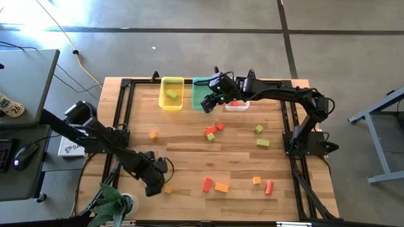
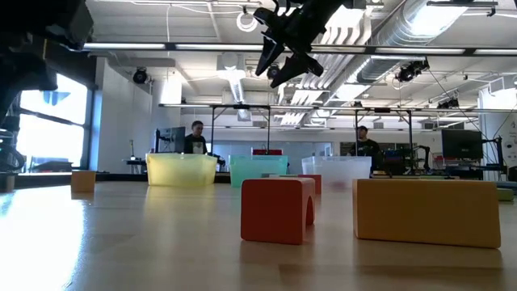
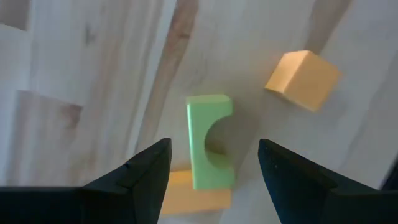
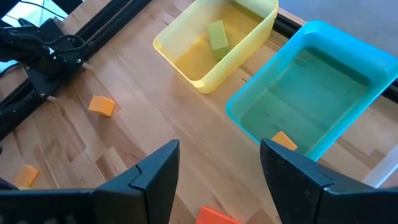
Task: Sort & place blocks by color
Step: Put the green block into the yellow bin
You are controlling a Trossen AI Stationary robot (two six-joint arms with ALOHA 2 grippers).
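My left gripper [image 1: 154, 183] [image 3: 214, 148] is open near the table's near-left corner, pointing down. A light green arch-shaped block [image 3: 208, 149] lies flat on the table between its fingers, with gaps on both sides. One orange block [image 3: 303, 79] sits beside the green one and another [image 3: 193, 198] lies against its end. My right gripper [image 1: 208, 102] [image 4: 219, 149] is open and empty, raised over the teal bin's [image 4: 323, 68] near wall. The yellow bin [image 1: 172, 93] holds a green block [image 4: 216, 34]. The teal bin holds an orange block [image 4: 284, 140]. The clear bin [image 1: 237, 105] holds a red one.
Loose blocks are scattered over the table: red [image 1: 210, 130] and green [image 1: 211, 137] at the middle, greens [image 1: 263, 143] to the right, red [image 1: 207, 184], orange [image 1: 221, 187] and red [image 1: 269, 186] near the front, orange [image 1: 153, 135] on the left. Two people stand in the room behind.
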